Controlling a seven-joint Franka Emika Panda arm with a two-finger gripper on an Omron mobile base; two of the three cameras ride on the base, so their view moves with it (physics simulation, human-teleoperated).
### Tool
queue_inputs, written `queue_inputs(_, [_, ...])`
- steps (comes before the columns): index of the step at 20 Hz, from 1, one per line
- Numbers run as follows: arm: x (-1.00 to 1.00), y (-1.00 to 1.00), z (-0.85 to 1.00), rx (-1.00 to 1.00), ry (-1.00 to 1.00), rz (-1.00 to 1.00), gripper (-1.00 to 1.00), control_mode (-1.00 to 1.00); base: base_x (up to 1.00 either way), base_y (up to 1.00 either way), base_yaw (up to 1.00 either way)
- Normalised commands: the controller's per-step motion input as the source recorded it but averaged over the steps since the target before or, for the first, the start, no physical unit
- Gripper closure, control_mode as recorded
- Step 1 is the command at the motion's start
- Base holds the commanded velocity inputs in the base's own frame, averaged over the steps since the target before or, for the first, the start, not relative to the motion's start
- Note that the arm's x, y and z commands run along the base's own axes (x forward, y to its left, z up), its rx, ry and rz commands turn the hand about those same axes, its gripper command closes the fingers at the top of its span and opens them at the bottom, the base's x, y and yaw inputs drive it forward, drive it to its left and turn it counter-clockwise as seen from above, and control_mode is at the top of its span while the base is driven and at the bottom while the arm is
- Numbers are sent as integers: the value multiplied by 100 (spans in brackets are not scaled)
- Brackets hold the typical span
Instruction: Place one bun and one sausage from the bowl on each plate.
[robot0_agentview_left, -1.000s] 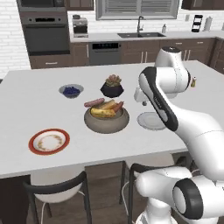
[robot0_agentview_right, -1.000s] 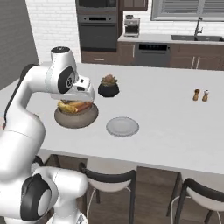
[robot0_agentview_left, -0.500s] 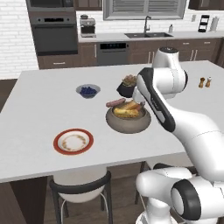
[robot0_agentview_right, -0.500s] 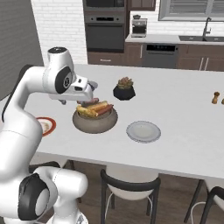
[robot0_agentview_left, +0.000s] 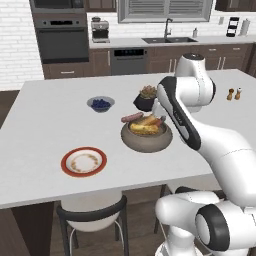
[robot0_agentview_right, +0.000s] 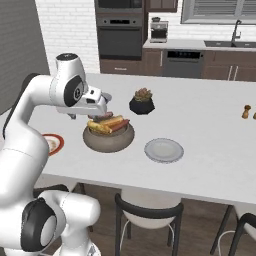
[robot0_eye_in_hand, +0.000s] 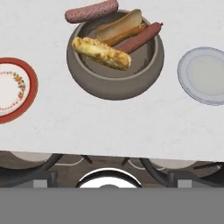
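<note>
The bowl (robot0_eye_in_hand: 115, 61) sits mid-counter holding buns and sausages, red-rimmed plate (robot0_agentview_left: 83, 161) to its left, grey plate (robot0_agentview_right: 163, 150) to its right. The hand view shows one sausage (robot0_eye_in_hand: 91, 11) on the bowl's far rim. Gripper (robot0_agentview_right: 103, 103) hangs above the bowl; whether its fingers are apart I cannot tell

White island (robot0_agentview_left: 45, 125), brick wall (robot0_agentview_left: 15, 47)

we're in a home kitchen: black built-in wall oven (robot0_agentview_left: 62, 42), steel sink with tall tap (robot0_agentview_left: 167, 37) under a window, white brick wall, pale grey island worktop (robot0_agentview_left: 45, 125), dark stools.
</note>
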Motion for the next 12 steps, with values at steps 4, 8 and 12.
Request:
queue_inputs(4, [43, 0, -2, 0, 1, 2, -100, -100, 0, 0, 0])
queue_inputs(8, [100, 8, -9, 0, 3, 25, -100, -100, 0, 0, 0])
queue_inputs(12, [100, 14, -48, 0, 21, 37, -100, -100, 0, 0, 0])
